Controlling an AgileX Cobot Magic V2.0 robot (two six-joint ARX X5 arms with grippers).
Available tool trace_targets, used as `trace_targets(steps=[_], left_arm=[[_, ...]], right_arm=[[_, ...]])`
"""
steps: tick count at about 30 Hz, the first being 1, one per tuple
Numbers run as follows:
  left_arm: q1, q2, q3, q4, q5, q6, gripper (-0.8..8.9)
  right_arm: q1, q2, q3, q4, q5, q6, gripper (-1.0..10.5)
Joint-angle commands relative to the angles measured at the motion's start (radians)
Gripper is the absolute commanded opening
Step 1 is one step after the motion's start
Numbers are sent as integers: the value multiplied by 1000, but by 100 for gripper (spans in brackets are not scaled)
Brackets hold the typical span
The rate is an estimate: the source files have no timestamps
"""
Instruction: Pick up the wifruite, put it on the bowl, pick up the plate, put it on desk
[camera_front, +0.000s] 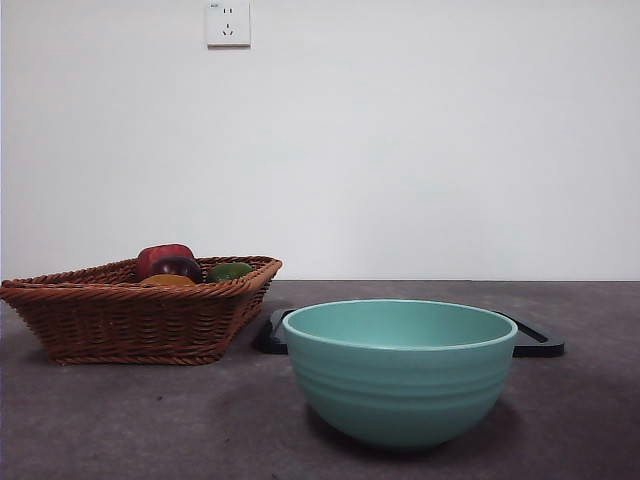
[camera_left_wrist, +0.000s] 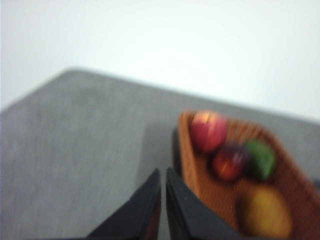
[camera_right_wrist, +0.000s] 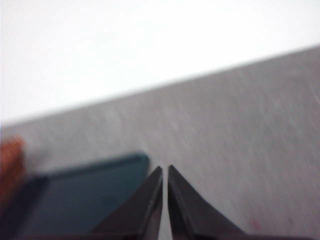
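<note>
The wifruite (camera_front: 168, 281) is a small orange-brown fruit lying in the brown wicker basket (camera_front: 120, 320) at the left; in the blurred left wrist view the wifruite (camera_left_wrist: 265, 212) lies near the basket's close end. The teal bowl (camera_front: 400, 372) stands in front at the centre, with nothing showing above its rim. Behind it a flat black plate (camera_front: 535, 338) lies on the desk (camera_front: 120, 420). My left gripper (camera_left_wrist: 162, 171) is shut and holds nothing, hovering beside the basket (camera_left_wrist: 200, 195). My right gripper (camera_right_wrist: 165, 168) is shut and holds nothing, by the edge of the plate (camera_right_wrist: 75, 200). Neither arm shows in the front view.
The basket also holds a red fruit, a dark purple fruit (camera_front: 168, 262) and a green fruit (camera_front: 230, 270). A white wall with a socket (camera_front: 228, 23) stands behind the desk. Bare desk (camera_right_wrist: 240, 150) stretches past the plate.
</note>
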Motion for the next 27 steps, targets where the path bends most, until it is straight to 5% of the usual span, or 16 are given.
trace_targets(steps=[1, 9, 17, 27], left_arm=[[-1, 27, 80, 14, -8, -23, 15], [-9, 188, 341, -3, 72, -34, 15], [-87, 403, 618, -137, 139, -24, 15], [-177, 600, 838, -283, 314, 1, 15]], right_arm=[[13, 17, 84, 16, 5, 70, 10], [37, 171, 383, -129, -16, 94, 10], [43, 389, 660, -296, -171, 81, 10], [80, 536, 843, -457, -344, -52, 10]])
